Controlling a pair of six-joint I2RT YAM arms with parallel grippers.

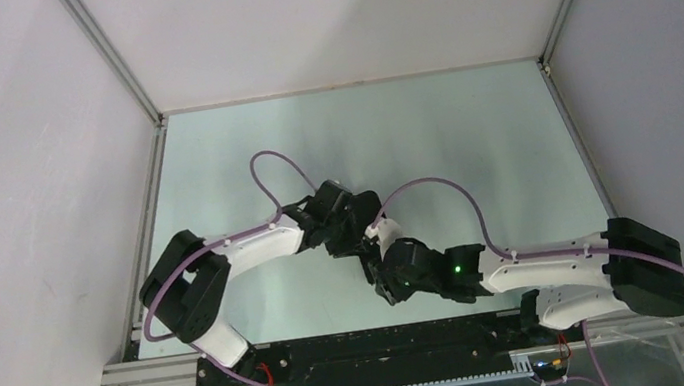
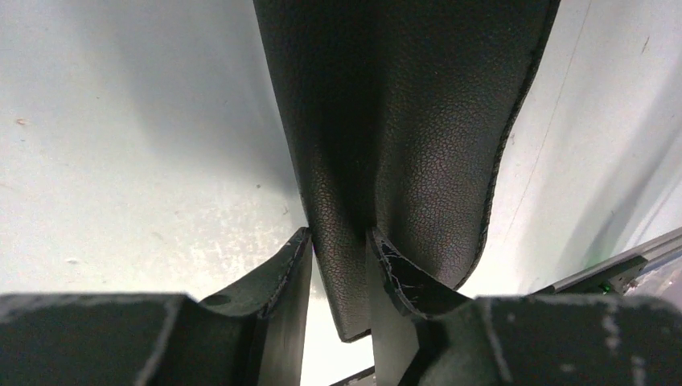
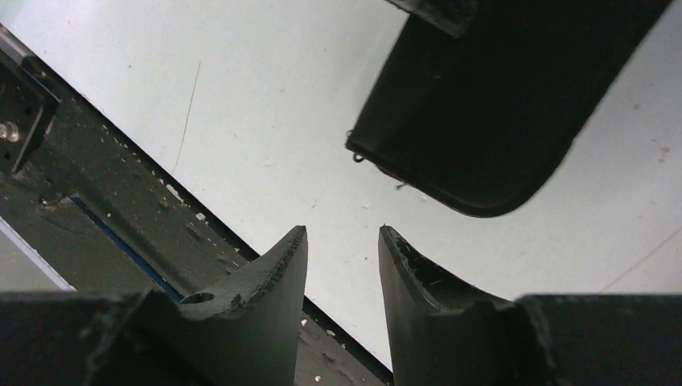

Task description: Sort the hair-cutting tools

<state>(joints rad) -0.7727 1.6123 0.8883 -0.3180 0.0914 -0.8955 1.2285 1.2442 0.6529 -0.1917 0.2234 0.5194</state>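
Soft even light, faint shadows; wrist cams dimmer, foreground blurry.

The pouch [image 2: 418, 121] is black pebbled leather with a faint sheen, the table [image 2: 121, 161] matt white, the right gripper [image 3: 342, 237] scuffed black plastic.

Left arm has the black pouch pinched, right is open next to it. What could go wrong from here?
The left gripper clamps only a narrow fold of the soft pouch, so it may slip free. The right gripper is open and empty, and the top view shows the two grippers crowded together; reaching in risks a collision. Whatever the pouch holds is hidden; tilting it could spill the contents.
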